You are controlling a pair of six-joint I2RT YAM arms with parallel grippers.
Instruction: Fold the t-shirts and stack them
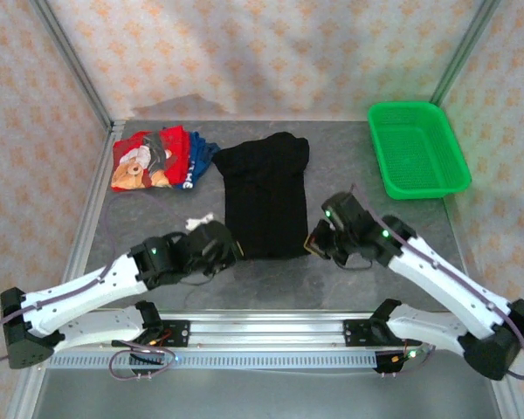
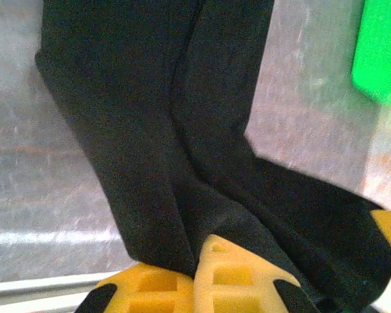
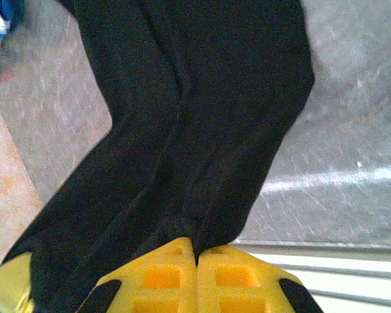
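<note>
Centrally on the surface (image 1: 349, 161) lies the black t-shirt (image 1: 264, 196), folded into a long strip. At its near corners the left end effector (image 1: 223, 247) and the right end effector (image 1: 318, 243) each pinch its cloth, fingers closed tight. The red t-shirt (image 1: 144, 157) and blue t-shirt (image 1: 203, 155) sit together at the far left corner, and the green mesh basket (image 1: 417, 148) at the far right.

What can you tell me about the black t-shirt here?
The black t-shirt is plain soft dark cloth, folded into a long narrow panel mid-table, lengthwise away from the arms, its near end lifted. Its near end is pinched at both corners: left gripper and right gripper are shut on it, with creased ridges there. It lies apart from the other shirts.
</note>
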